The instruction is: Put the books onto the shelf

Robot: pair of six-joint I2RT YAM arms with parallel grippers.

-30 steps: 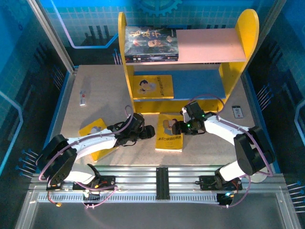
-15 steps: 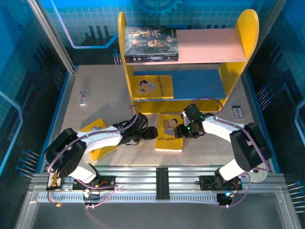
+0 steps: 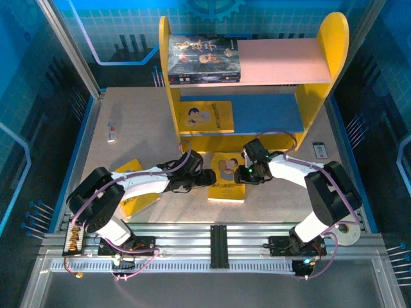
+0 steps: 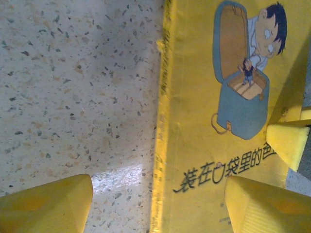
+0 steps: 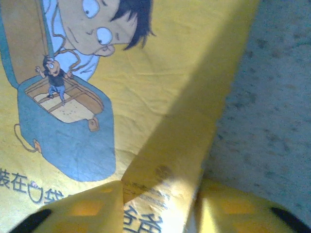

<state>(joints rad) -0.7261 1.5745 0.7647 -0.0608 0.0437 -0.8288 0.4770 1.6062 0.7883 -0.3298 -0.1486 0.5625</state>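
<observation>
Across the far half of the speckled bench (image 3: pixel 135 122) stands the shelf (image 3: pixel 335 38), its yellow rounded side panels carrying a pale pink upper board (image 3: pixel 282 61) and a blue lower board (image 3: pixel 266 114). A stack of dark books (image 3: pixel 203 59) with portraits on the cover lies flat at the left end of the upper board. One shelved yellow book (image 3: pixel 205 117) lies flat at the left end of the lower board.

Nearer the bases, the left arm (image 3: pixel 138 183) and the right arm (image 3: pixel 295 170) reach inward from either side and meet at the middle yellow book (image 3: pixel 226 186). It lies face up on the bench just in front of the shelf, its cover showing a cartoon boy, a blue case and a Chinese title.

The left fingers (image 4: pixel 46 204) are spread wide and straddle that book's left edge, one over bare bench and the other over the cover beside the title. I cannot tell whether they touch anything.

The right fingers (image 5: pixel 82 208) stand narrow at the book's right edge. They are still closing on the edge and do not pinch it yet.

Another yellow book (image 3: pixel 122 172) lies on the bench at the left, partly under the left arm.

A small white device (image 3: pixel 112 133) lies near the bench's left side. A small dark device (image 3: pixel 319 150) lies just right of the shelf's foot.
</observation>
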